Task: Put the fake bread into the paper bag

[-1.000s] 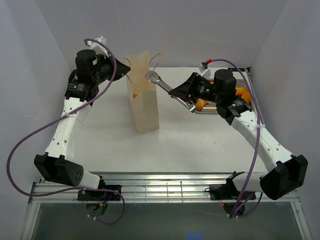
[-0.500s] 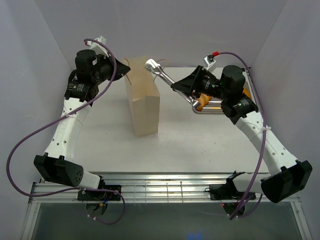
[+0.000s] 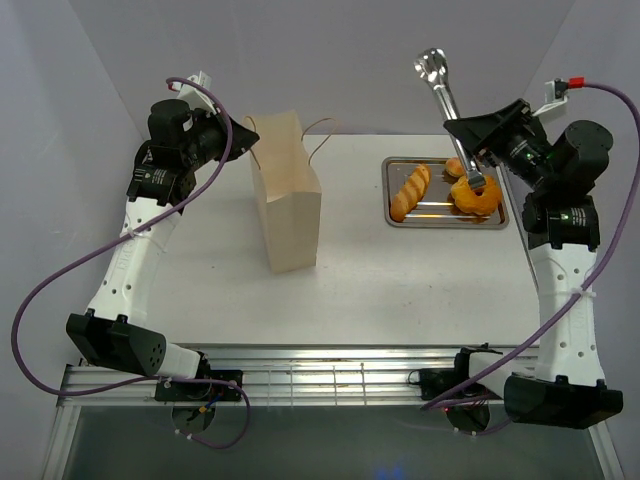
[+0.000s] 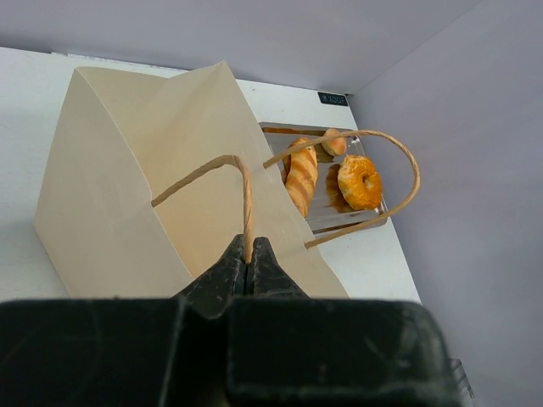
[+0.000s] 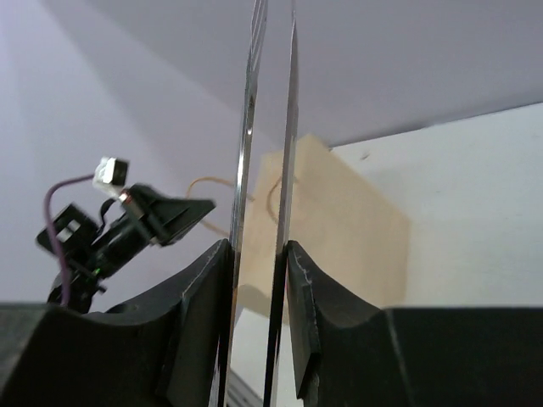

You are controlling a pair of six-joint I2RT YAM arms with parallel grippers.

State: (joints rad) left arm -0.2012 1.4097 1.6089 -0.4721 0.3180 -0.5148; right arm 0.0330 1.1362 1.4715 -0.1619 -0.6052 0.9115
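**Entry: right hand (image 5: 259, 254) clamped on metal tongs (image 3: 445, 95)**

Tongs tips point toward the top edge of the top view. The left hand (image 4: 249, 264) is pinched tight on a cord handle (image 4: 246, 191) of the paper bag (image 3: 290, 215), which stands upright left of centre on the surface (image 3: 380, 280). The fake bread (image 3: 408, 196) lies in the steel tray (image 3: 440, 222), centre right.

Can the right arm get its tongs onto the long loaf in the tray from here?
Probably yes: the long loaf lies uncovered in the tray, near the right gripper, though the tongs point up.
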